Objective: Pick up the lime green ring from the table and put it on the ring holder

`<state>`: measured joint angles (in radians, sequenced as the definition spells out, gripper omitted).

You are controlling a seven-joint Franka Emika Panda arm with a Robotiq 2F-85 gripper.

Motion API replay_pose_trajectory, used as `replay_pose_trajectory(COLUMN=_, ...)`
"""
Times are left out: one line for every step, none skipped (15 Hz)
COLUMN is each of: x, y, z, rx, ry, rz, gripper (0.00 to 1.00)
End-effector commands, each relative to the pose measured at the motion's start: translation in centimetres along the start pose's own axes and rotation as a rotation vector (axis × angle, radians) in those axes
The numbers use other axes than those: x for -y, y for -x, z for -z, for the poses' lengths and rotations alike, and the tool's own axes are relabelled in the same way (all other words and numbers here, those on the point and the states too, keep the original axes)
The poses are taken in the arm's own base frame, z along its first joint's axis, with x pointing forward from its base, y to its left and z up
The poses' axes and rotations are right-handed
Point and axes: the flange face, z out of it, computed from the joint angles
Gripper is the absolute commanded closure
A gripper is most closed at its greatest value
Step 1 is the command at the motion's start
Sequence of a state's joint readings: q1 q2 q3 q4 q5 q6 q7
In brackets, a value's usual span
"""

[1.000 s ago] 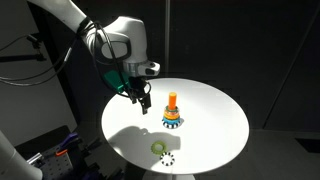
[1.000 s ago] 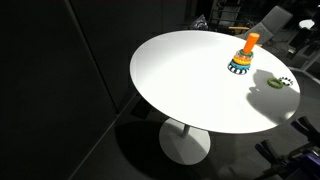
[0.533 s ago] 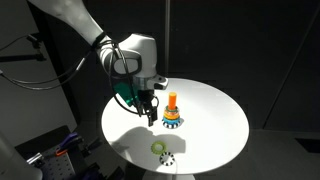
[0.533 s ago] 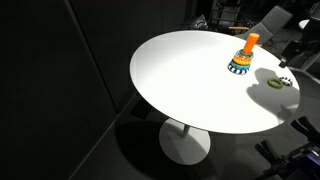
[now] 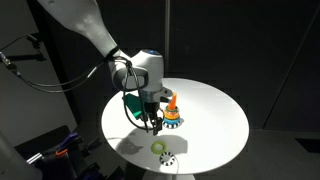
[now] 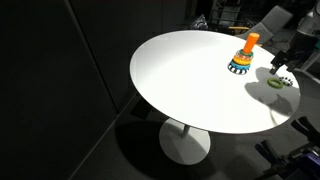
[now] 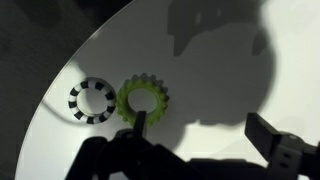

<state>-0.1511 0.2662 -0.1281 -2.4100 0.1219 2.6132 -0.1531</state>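
In an exterior view the camera looks down at a slant across the round white counter (image 5: pixel 215 125) from moderate range. The arm (image 5: pixel 85 30) enters at upper left. In an exterior view from farther off, the ring holder (image 6: pixel 242 58) sits far right. The wrist view hangs close above the lime green ring (image 7: pixel 143 100), which all three views share.

You have lowered the tool (image 5: pixel 156 125) and carried it over the table (image 5: pixel 215 125), toward the holder's (image 5: pixel 172 108) side and toward the green ring (image 5: pixel 158 148). In an exterior view the wrist now overlaps the holder's edge; a second ago it stood clear of it. In an exterior view the tool (image 6: pixel 281 68), higher up a second ago, now hangs just above the ring.
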Motion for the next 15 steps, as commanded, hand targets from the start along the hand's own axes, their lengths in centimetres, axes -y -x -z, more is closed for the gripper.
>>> replay_pose_trajectory(x=-0.5, y=-1.4, z=-1.7, rx=-0.032, ry=0.009, rz=0.008, gripper=0.0)
replay_pose_trajectory(x=-0.5, y=-1.5, z=-2.2, rx=-0.04, ry=0.015, rz=0.007, gripper=0.0)
replay_pose_trajectory(x=-0.5, y=-1.7, z=-2.7, rx=-0.045, ry=0.019, rz=0.008, gripper=0.0)
replay_pose_trajectory(x=-0.5, y=-1.8, z=-3.1, rx=-0.049, ry=0.024, rz=0.008, gripper=0.0)
replay_pose_trajectory(x=-0.6, y=-1.9, z=-3.6, rx=-0.052, ry=0.029, rz=0.008, gripper=0.0)
replay_pose_trajectory(x=-0.6, y=-2.1, z=-4.1, rx=-0.055, ry=0.032, rz=0.009, gripper=0.0)
replay_pose_trajectory(x=-0.6, y=-2.3, z=-4.6, rx=-0.056, ry=0.034, rz=0.009, gripper=0.0)
replay_pose_trajectory(x=-0.7, y=-2.4, z=-5.0, rx=-0.057, ry=0.035, rz=0.008, gripper=0.0)
replay_pose_trajectory(x=-0.7, y=-2.5, z=-5.3, rx=-0.058, ry=0.036, rz=0.008, gripper=0.0)
replay_pose_trajectory(x=-0.7, y=-2.6, z=-5.7, rx=-0.056, ry=0.037, rz=0.008, gripper=0.0)
replay_pose_trajectory(x=-0.7, y=-2.8, z=-5.9, rx=-0.054, ry=0.039, rz=0.009, gripper=0.0)
replay_pose_trajectory(x=-0.7, y=-2.8, z=-6.2, rx=-0.052, ry=0.039, rz=0.008, gripper=0.0)
replay_pose_trajectory(x=-0.7, y=-2.9, z=-6.4, rx=-0.051, ry=0.04, rz=0.008, gripper=0.0)
replay_pose_trajectory(x=-0.7, y=-3.0, z=-6.6, rx=-0.049, ry=0.04, rz=0.009, gripper=0.0)
replay_pose_trajectory(x=-0.7, y=-3.1, z=-6.8, rx=-0.048, ry=0.04, rz=0.01, gripper=0.0)
